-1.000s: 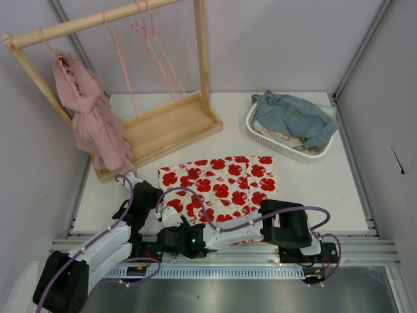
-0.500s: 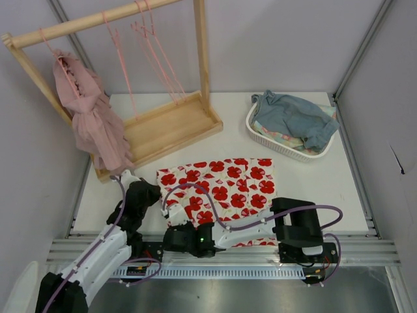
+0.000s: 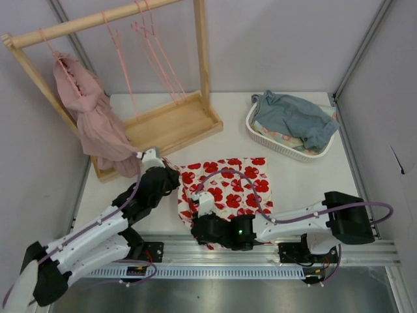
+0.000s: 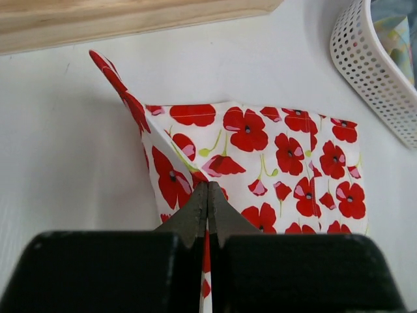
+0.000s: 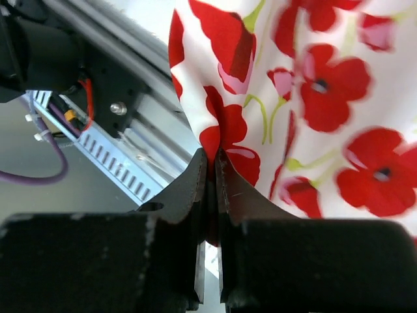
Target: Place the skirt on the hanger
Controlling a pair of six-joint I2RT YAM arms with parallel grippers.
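The skirt [image 3: 228,186], white with red flowers, lies bunched on the table in front of the rack, and its left corner is pulled up. My left gripper [image 3: 173,176] is shut on that left edge; the left wrist view has the fingers [image 4: 208,190] pinching a fold of the skirt [image 4: 287,150]. My right gripper [image 3: 199,223] is shut on the near edge, and cloth of the skirt [image 5: 326,85] runs between its fingers [image 5: 210,155]. Thin pink hangers [image 3: 119,49] hang from the rack's rod at the back left.
A dusty-pink garment [image 3: 94,120] hangs at the left end of the wooden rack [image 3: 172,124]. A white basket [image 3: 260,134] with blue-grey cloth [image 3: 296,117] stands at the back right. The metal rail [image 5: 117,153] runs along the near table edge, under my right gripper.
My right gripper has shut on the skirt's near edge and shifted right. My left gripper moved forward and right with the left edge, so the skirt is now narrower and bunched.
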